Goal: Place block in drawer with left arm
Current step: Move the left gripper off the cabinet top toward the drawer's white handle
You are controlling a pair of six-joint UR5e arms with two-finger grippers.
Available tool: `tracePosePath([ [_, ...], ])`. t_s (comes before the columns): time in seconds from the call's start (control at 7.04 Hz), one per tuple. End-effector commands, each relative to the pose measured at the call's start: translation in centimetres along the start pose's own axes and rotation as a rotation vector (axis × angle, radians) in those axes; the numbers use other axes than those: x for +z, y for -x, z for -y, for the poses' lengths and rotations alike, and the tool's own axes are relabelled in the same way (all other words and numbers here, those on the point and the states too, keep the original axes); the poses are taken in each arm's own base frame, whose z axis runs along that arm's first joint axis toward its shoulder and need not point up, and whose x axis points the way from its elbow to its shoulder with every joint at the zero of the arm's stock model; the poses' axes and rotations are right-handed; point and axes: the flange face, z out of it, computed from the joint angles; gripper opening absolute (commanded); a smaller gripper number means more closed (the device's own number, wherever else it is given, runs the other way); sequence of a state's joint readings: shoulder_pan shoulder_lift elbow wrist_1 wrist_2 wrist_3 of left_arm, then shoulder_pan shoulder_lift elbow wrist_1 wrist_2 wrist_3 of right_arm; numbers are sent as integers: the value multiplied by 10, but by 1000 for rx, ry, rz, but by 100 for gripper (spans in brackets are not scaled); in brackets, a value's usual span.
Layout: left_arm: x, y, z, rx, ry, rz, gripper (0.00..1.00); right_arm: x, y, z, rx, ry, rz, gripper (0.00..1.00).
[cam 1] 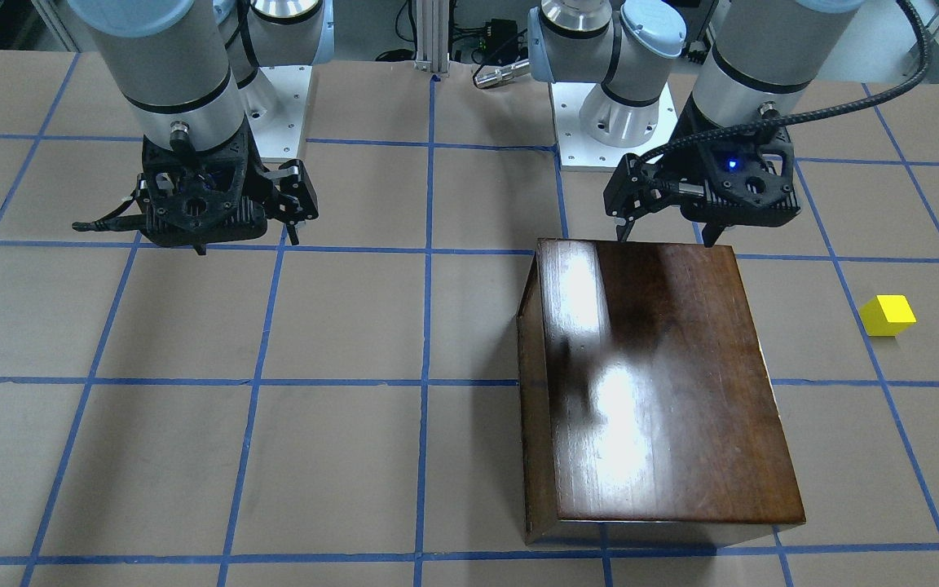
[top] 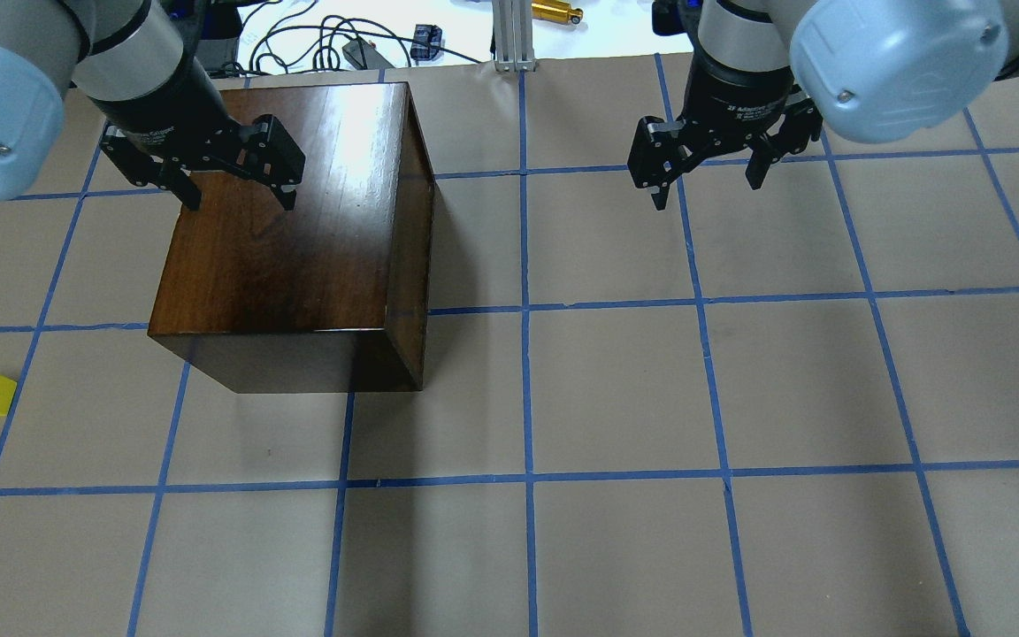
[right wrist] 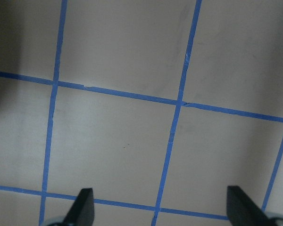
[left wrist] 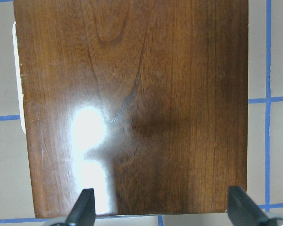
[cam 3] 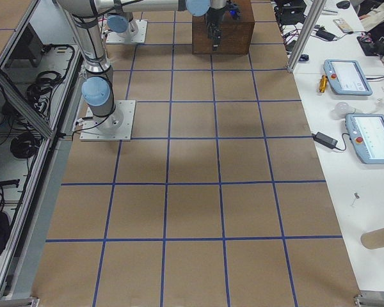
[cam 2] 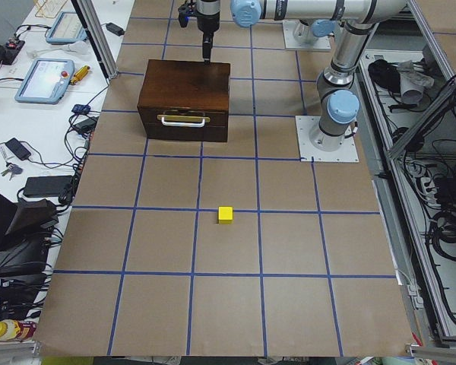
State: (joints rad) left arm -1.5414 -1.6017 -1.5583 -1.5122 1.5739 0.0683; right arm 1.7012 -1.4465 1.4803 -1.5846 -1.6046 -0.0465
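Yellow block (cam 1: 888, 315): one small cube, sitting alone on the paper-covered table (cam 1: 192, 326), well apart from the wooden box (cam 1: 665, 383) and out beyond its handled face. By its looks it is light, rigid and smooth-sided. Its flat, parallel faces are offering the obvious hold, with the jaws closing square across two opposite sides and gripping low so it is not squeezed out. It is lying square to the blue grid, so the wrist is probably needing to line up with that.

Drawer (cam 2: 184, 132): sitting fully pushed in, its pale metal handle (cam 2: 184, 119) showing on the dark front in the left-side view. Nothing is going in until it is drawn out.

Left gripper (cam 1: 667, 240): hanging above the box's top, toward its robot-side edge, jaws spread wide and holding nothing.

Right gripper (top: 706, 193): hovering over the table, well apart from the box, jaws likewise wide and empty.
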Motion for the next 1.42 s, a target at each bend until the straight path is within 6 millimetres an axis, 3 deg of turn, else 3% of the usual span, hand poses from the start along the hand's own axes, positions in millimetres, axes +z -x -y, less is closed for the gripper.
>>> tracePosePath([
  [0.0, 0, 43, 6, -57, 1, 2, 100, 0, 0, 0, 0, 0, 0, 100],
  [0.28, 3, 120, 10, -65, 5, 8, 100, 0, 0, 0, 0, 0, 0, 100],
  [0.57, 0, 227, -6, -234, 31, 89, 100, 0, 0, 0, 0, 0, 0, 100],
  [0.71, 4, 260, -13, -260, 41, 85, 100, 0, 0, 0, 0, 0, 0, 100],
  [0.99, 18, 300, -8, -224, 62, 74, 100, 0, 0, 0, -1, 0, 0, 100],
  [1.28, 46, 323, 20, -164, 82, 29, 100, 0, 0, 0, 0, 0, 0, 100],
])
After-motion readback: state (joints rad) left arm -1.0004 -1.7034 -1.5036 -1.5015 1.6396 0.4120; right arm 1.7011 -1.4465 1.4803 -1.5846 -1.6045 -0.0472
